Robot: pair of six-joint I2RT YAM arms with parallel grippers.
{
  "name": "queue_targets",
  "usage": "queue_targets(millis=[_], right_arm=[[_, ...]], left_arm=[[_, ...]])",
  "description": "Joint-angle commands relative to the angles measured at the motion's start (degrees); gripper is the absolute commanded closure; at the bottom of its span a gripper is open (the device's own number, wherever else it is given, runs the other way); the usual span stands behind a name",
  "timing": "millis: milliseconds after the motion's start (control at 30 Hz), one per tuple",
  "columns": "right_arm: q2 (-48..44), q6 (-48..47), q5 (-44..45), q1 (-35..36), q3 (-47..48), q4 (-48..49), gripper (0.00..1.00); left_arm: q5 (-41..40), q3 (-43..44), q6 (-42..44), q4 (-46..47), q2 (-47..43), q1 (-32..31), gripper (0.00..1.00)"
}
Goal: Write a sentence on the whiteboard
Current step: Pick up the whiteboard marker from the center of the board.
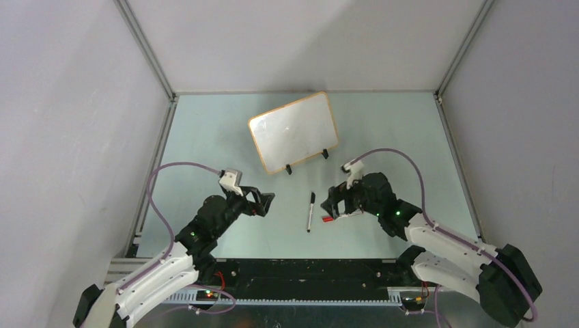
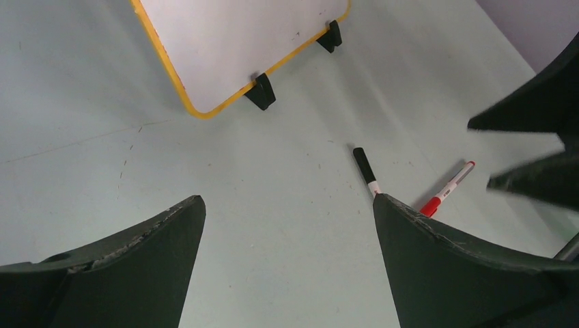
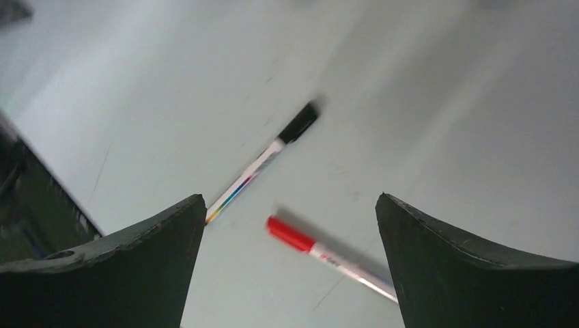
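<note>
The whiteboard [image 1: 293, 133] stands propped beyond both widely spread jaws, touching neither.

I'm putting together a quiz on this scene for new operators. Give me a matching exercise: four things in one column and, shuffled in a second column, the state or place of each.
Column one
1. whiteboard
2. black-capped marker
3. red-capped marker
4. left gripper

Column two
a. open, holding nothing
b. lies flat beneath the right gripper
c. blank, propped on two black feet
d. lies flat in the open, between the two grippers

Pairs: 1-c, 2-d, 3-b, 4-a
</note>
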Motion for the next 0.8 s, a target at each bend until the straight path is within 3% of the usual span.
queue_targets(millis=[0, 200, 300, 500, 567, 633, 767], right_arm=[[2.44, -8.55, -1.51, 7.74, 3.36, -5.96, 0.01], [6.12, -12.42, -2.20, 14.43, 6.22, -7.28, 0.00], [9.34, -12.44, 0.97, 15.47, 11.24, -13.04, 0.01], [18.76, 3.06, 10.47, 16.24, 28.54, -30.84, 0.02], [19.79, 0.20, 14.87, 19.37, 30.89, -34.39, 0.06], [19.63, -6.08, 18.46, 22.78, 31.17, -36.28, 0.02], [21.53, -11.47, 12.48, 21.14, 36.23, -42.27, 0.01]], left_arm=[[0.34, 0.05, 0.96, 2.63, -2.46, -0.29, 0.01], [-0.15, -1.32, 0.75, 2.20, -5.99, -0.30, 0.01], [-0.19, -1.26, 0.79, 1.74, -6.26, -0.31, 0.01], [-0.75, -0.99, 0.91, 0.98, -6.45, -0.25, 0.01], [-0.96, -1.07, 0.80, 0.78, -6.77, -0.24, 0.01], [-0.93, -1.13, 0.76, 0.77, -7.00, -0.29, 0.01], [-0.67, -1.17, 0.60, 1.07, -6.98, -0.28, 0.01]])
